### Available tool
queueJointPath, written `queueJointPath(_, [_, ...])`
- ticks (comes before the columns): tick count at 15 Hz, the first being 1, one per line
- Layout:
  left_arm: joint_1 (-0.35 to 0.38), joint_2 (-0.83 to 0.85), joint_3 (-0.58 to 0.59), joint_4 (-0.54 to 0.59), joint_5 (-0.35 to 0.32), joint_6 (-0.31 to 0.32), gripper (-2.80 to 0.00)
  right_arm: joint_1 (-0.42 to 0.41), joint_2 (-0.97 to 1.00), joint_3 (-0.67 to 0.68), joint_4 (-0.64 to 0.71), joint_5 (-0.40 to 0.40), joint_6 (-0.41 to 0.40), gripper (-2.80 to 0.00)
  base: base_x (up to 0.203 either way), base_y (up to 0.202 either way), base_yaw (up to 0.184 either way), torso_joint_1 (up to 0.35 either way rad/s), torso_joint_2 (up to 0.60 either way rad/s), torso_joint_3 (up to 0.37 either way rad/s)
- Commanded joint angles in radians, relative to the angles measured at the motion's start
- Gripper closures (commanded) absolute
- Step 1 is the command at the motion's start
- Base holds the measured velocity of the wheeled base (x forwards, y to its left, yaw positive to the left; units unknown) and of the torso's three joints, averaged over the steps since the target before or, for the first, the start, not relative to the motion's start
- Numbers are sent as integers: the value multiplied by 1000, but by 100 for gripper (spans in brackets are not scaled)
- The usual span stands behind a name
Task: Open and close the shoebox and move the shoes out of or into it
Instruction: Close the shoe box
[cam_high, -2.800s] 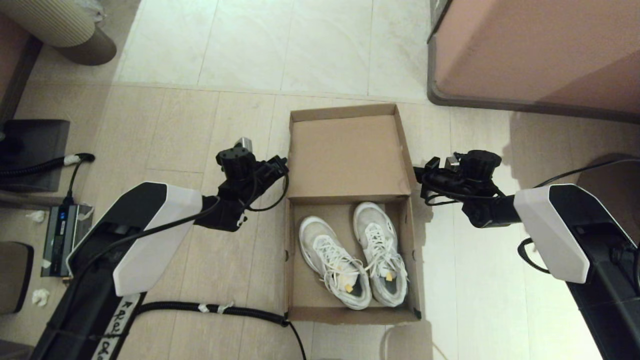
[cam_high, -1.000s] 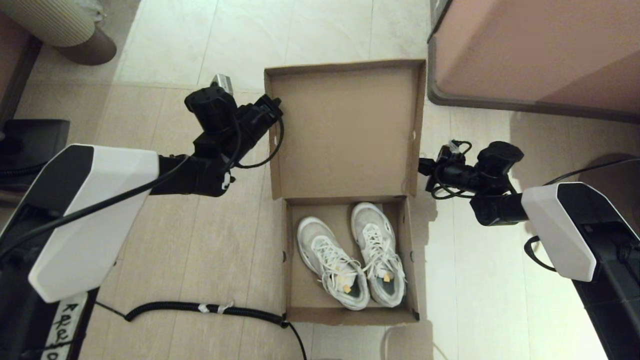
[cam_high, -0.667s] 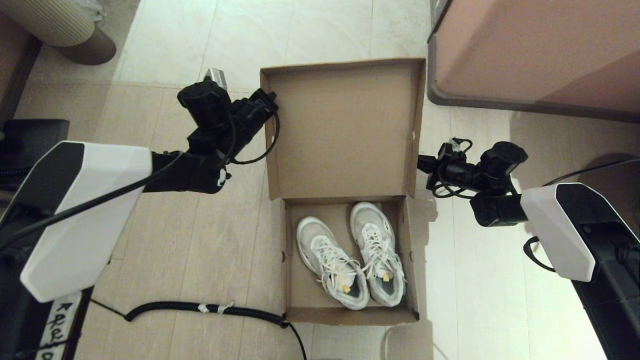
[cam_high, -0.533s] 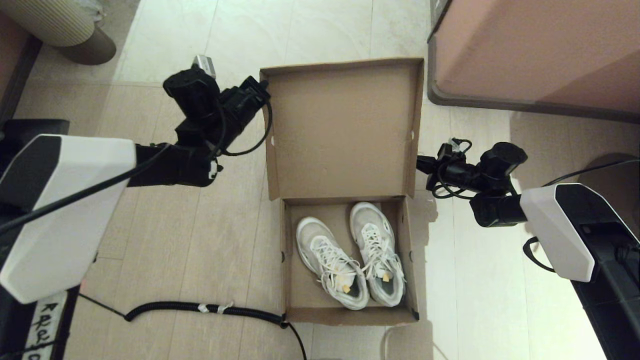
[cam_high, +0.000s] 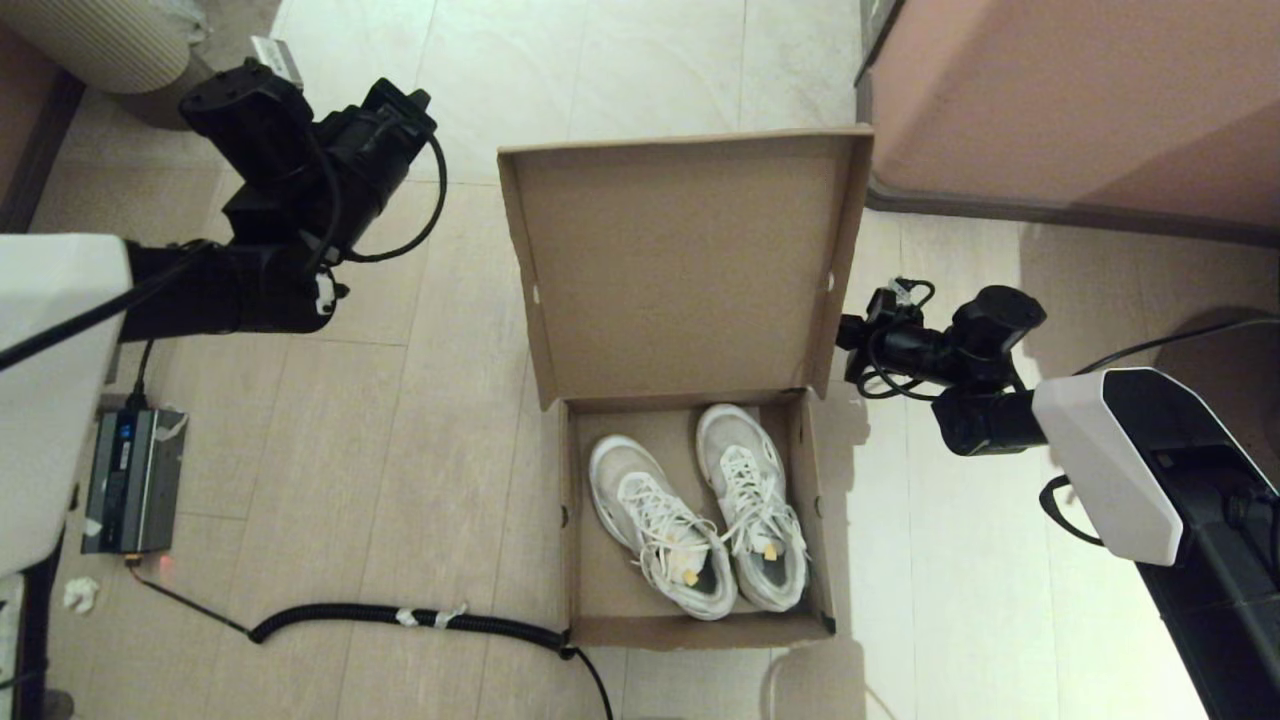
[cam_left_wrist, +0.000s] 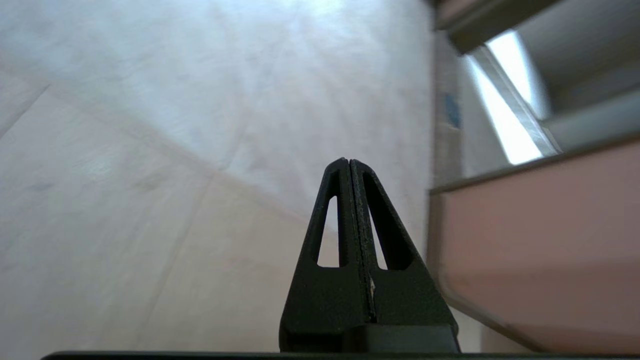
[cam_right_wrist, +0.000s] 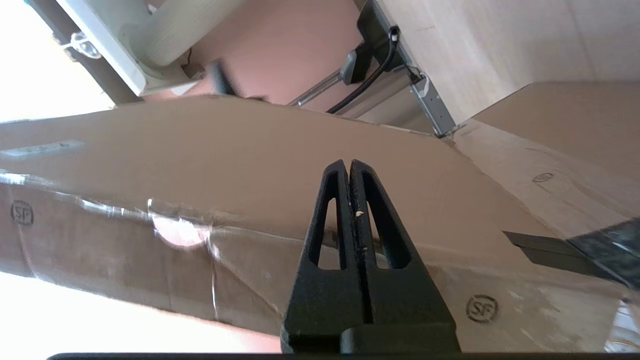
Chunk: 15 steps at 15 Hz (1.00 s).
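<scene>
The shoebox (cam_high: 690, 520) sits on the floor in front of the robot with its hinged lid (cam_high: 685, 265) standing up and leaning back, and the shoes (cam_high: 700, 520) lie side by side inside, toes toward the hinge. The left gripper (cam_left_wrist: 348, 165) hangs well off to the box's left, over bare floor, its jaws pressed together on nothing. The right gripper (cam_right_wrist: 347, 166) hovers just beside the lid's right edge, jaws likewise pinched shut and empty, pointing at the outer cardboard face.

With the lid up, I'd judge it swings forward over the shoes next. To do that well, an arm should keep its jaws shut, come in behind the lid, and push on the outer cardboard face. The right arm should stay at the lid, since a nudge could help tip it forward over the shoes. A black cable (cam_high: 420, 620) runs along the floor to the box's near left corner.
</scene>
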Motion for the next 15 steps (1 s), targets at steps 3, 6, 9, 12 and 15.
queueJointPath(3, [34,127,-11,-5,-73,-210,0,7,-21,0,-5,8,25,0,0,0,0,0,0,0])
queueJointPath(6, [32,191,-23,-27,-147,-516,0,8,-43,2,-9,59,68,0,0,0,0,0,0,0])
queueJointPath(9, [30,216,-24,-34,-186,-664,0,6,-73,16,-14,139,91,0,0,0,0,0,0,0])
queueJointPath(12, [8,231,-23,-45,-321,-698,0,6,-107,60,-14,176,91,0,0,0,0,0,0,0])
queueJointPath(15, [-44,220,-23,-93,-368,-699,0,-2,-161,192,-56,205,90,0,0,0,0,0,0,0])
